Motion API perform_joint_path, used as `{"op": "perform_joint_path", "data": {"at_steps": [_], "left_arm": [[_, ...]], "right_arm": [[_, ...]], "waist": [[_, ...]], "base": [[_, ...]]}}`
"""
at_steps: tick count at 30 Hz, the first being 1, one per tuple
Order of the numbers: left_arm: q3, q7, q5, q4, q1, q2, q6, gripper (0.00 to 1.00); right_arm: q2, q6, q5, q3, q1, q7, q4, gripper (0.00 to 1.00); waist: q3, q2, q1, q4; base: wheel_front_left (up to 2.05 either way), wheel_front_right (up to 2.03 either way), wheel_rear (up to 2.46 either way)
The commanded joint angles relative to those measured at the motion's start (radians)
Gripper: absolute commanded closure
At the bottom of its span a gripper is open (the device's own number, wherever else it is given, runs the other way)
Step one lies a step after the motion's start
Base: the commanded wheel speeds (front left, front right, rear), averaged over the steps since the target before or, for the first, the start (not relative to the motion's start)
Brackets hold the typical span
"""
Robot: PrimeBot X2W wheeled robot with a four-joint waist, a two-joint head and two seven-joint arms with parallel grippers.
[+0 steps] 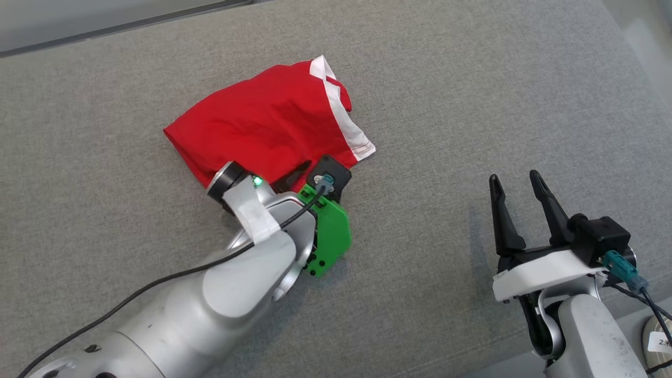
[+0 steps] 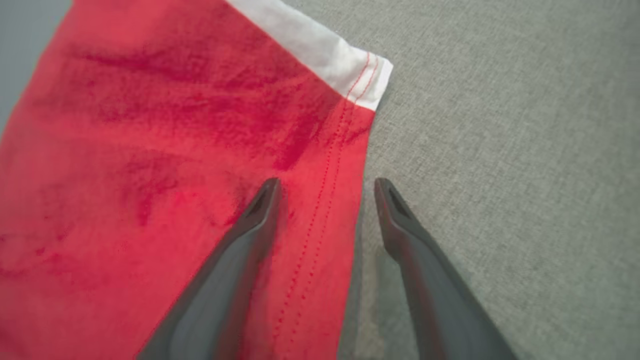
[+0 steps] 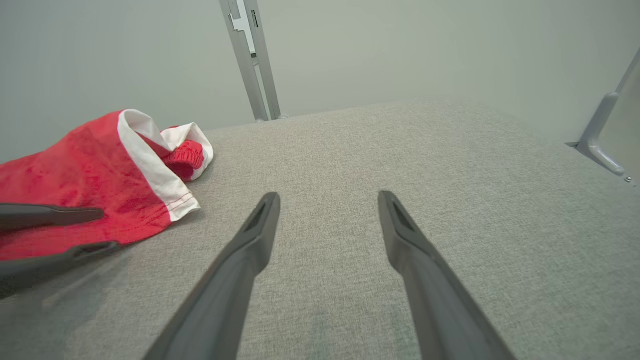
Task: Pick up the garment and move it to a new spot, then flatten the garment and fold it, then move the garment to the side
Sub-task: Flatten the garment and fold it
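Observation:
The garment (image 1: 268,121), red shorts with a white hem band, lies crumpled on the grey fabric surface (image 1: 446,94) left of centre. My left gripper (image 1: 302,176) is down at its near edge, by the white-banded corner. In the left wrist view that gripper (image 2: 325,187) stands open: one finger is over the red cloth (image 2: 150,150), the other over bare grey surface, and the stitched side edge runs between them. My right gripper (image 1: 514,178) hovers open and empty at the lower right, well clear of the garment (image 3: 85,165). In its own view the right gripper (image 3: 327,197) points across the bare surface.
Beyond the far edge of the grey surface stand a pale wall and a grey metal upright (image 3: 250,60). A metal bracket (image 3: 597,145) marks the right edge. A small white labelled item (image 1: 659,341) sits at the lower right corner.

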Motion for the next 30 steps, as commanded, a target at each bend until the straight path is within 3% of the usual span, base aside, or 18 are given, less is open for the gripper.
{"op": "perform_joint_path", "data": {"at_steps": [1, 9, 18, 19, 20, 21, 22, 30], "left_arm": [[-0.009, 0.019, 0.0, -0.006, -0.009, -0.005, -0.007, 0.0], [-0.062, 0.199, 0.033, -0.045, -0.081, -0.02, -0.013, 0.0], [-0.087, 0.35, 0.049, -0.022, -0.122, 0.017, -0.026, 0.0], [-0.087, 0.357, 0.045, -0.02, -0.121, 0.021, -0.027, 0.16], [-0.085, 0.357, 0.044, -0.022, -0.121, 0.025, -0.026, 0.41], [-0.085, 0.354, 0.043, -0.023, -0.122, 0.026, -0.025, 0.84], [-0.083, 0.352, 0.039, -0.024, -0.122, 0.027, -0.022, 1.0], [-0.047, 0.287, 0.009, -0.044, -0.094, 0.026, -0.001, 1.0]], "right_arm": [[-0.002, 0.0, -0.003, -0.002, 0.001, 0.002, 0.002, 0.0], [-0.002, 0.0, 0.016, 0.021, -0.01, 0.003, 0.001, 0.0], [-0.002, 0.0, 0.043, 0.035, -0.023, -0.008, 0.012, 0.0], [-0.002, 0.0, 0.045, 0.035, -0.025, -0.008, 0.014, 0.0], [-0.002, 0.0, 0.046, 0.034, -0.025, -0.009, 0.015, 0.0], [-0.002, 0.0, 0.048, 0.033, -0.025, -0.009, 0.016, 0.0], [-0.002, 0.0, 0.048, 0.031, -0.024, -0.01, 0.017, 0.0], [-0.002, 0.0, 0.032, 0.021, -0.034, -0.01, 0.025, 0.0]], "waist": [[-0.004, 0.0, 0.0, 0.004], [0.011, 0.0, 0.0, -0.02], [0.06, 0.0, 0.0, -0.066], [0.063, 0.0, 0.0, -0.067], [0.065, 0.0, 0.0, -0.067], [0.068, 0.0, 0.0, -0.067], [0.07, 0.0, 0.0, -0.066], [0.06, 0.0, 0.0, -0.019]], "base": [[0.0, 0.0, 0.0], [0.0, 0.0, 0.0], [0.0, 0.0, 0.0], [0.0, 0.0, 0.0], [0.0, 0.0, 0.0], [0.0, 0.0, 0.0], [0.0, 0.0, 0.0], [0.0, 0.0, 0.0]]}}
